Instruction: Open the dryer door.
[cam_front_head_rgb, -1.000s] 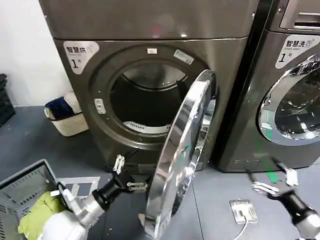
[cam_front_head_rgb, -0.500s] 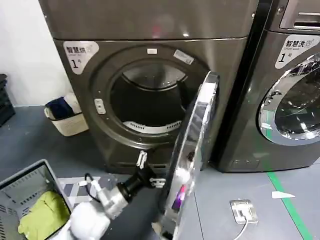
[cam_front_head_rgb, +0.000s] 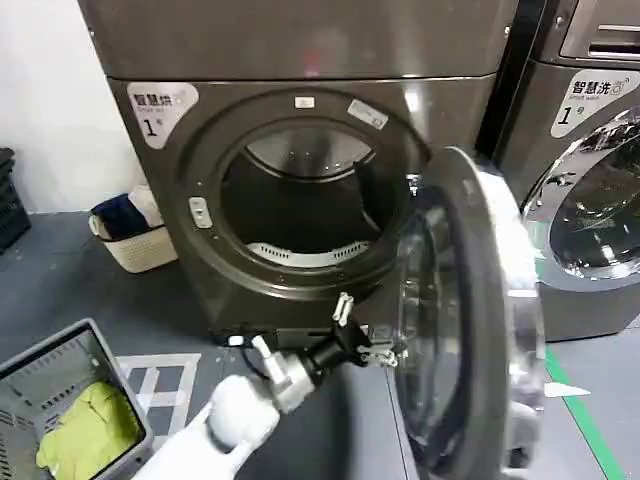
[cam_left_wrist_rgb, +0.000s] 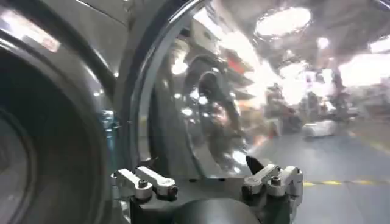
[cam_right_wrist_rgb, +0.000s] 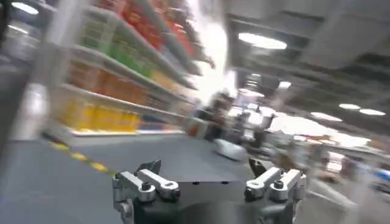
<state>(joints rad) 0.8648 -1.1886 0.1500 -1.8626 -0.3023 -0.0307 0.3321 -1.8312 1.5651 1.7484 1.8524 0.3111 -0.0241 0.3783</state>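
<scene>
Pushing: left tool (cam_front_head_rgb: 362, 330) spread wide, grasping nothing | against dryer door (cam_front_head_rgb: 470, 310) inner rim

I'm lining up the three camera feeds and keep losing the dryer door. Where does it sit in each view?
Head view: the dryer door stands swung open at right of the drum opening, with the left gripper at its inner face.
Left wrist view: its chrome ring and domed glass rise just beyond the open fingers.
Right wrist view: not in it; the right gripper faces shelves.
Shared landmark: the left gripper.
</scene>
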